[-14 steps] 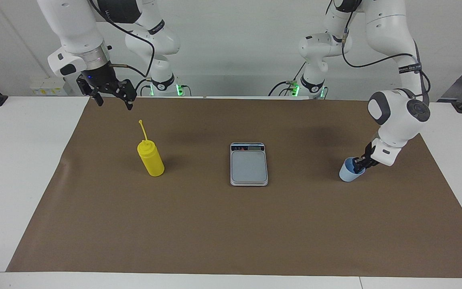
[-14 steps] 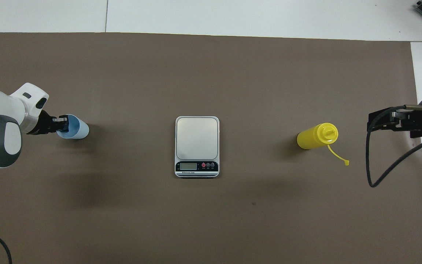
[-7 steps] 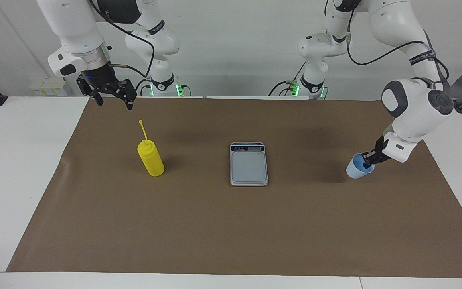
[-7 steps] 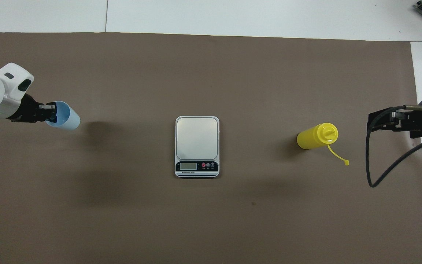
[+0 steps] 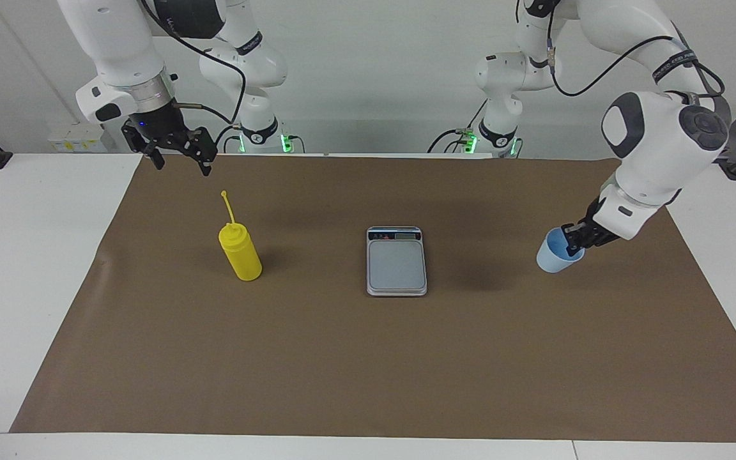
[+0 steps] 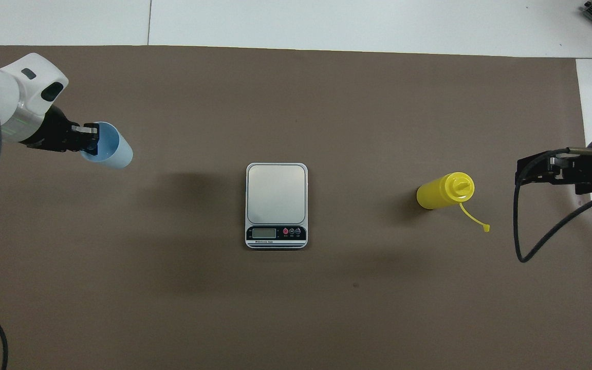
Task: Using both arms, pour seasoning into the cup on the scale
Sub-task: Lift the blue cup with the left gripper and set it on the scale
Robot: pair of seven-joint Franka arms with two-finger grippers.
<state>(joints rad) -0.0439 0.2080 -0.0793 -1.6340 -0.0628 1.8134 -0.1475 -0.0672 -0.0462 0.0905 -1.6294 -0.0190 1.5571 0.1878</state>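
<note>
Left tool [image 5: 574, 241] lifts cup [image 5: 554, 253] (upright).

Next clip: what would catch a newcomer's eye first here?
Probably the left gripper, shut on the rim of a pale blue cup and holding it upright in the air over the brown mat at the left arm's end. Next, the bright yellow bottle standing upright toward the right arm's end, with the right gripper open above the mat. A silver scale sits bare between them.

Pale blue tapered cup [image 5: 554, 253] upright, held aloft; yellow plastic squeeze bottle [image 5: 239, 251] upright, cap off; flat silver-grey kitchen scale [image 5: 397, 260] mid-counter, plate bare.
</note>
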